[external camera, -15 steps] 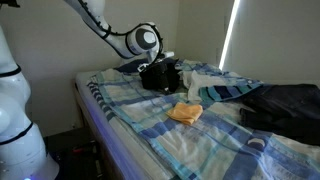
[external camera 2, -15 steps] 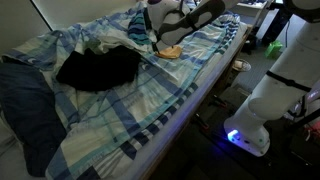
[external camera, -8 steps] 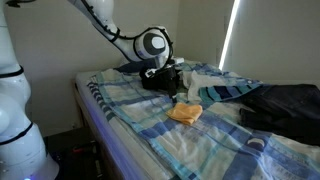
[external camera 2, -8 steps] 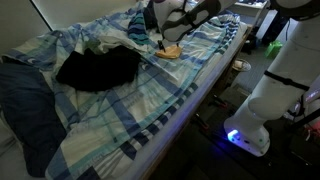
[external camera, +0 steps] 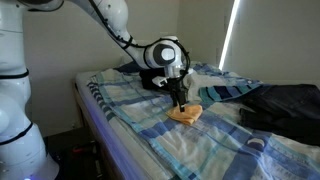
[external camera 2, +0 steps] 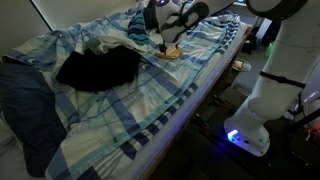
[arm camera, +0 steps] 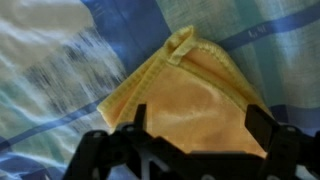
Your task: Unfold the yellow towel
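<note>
The yellow towel (external camera: 185, 114) lies folded as a small flat wad on the blue-white plaid bedsheet (external camera: 130, 105). My gripper (external camera: 181, 100) hangs just above it, pointing down, jaws wide apart. In the wrist view the yellow towel (arm camera: 195, 95) fills the middle, with a stitched corner at the top, and my gripper (arm camera: 195, 125) straddles it with a dark finger on each side and nothing pinched. In an exterior view the towel (external camera 2: 172, 50) is partly hidden behind my gripper (external camera 2: 163, 42).
Dark clothing (external camera 2: 98, 68) lies in a heap on the sheet, and more dark cloth (external camera: 285, 105) covers the far end of the bed. A blue garment (external camera 2: 30, 110) lies on the bed. The bed's edge (external camera 2: 190, 110) drops off toward the robot's base.
My gripper has swung from beside the dark clothing over to the yellow towel and come down onto it. The jaws have stayed open. The towel has not moved.
</note>
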Controlling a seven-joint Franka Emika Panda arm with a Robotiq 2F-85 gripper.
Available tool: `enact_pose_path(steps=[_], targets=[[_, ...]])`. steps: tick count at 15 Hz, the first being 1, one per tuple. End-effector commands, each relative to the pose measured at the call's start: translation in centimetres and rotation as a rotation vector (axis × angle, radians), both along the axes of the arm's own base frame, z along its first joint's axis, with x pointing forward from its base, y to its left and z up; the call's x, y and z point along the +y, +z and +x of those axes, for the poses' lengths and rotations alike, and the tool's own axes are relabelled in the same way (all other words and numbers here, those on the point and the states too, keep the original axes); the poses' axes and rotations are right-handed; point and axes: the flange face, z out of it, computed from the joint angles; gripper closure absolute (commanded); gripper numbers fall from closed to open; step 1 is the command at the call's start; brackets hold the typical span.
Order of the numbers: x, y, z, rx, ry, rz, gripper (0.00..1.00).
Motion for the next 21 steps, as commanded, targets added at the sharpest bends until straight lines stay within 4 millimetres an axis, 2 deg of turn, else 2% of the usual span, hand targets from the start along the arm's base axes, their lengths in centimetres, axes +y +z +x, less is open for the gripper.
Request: enact_pose_path(steps=[1,7,8,9,17,18,21], targets=[[-0.9,-1.1,2.0,0.011,0.069,0.048,0.0],[-1.5,-1.2,3.8,0.019,0.113,0.08,0.0],[-1.5,-1.0,4.0,0.016,0.118,0.082,0.07],[-1.4,-0.9,4.1,0.014,0.125,0.079,0.26],[-0.8,-0.4,5.2,0.007,0.136,0.068,0.88],[-0.7,-0.5,5.3,0.008,0.138,0.068,0.94],[-0.4,-1.0,5.5,0.018,0.142,0.065,1.0]])
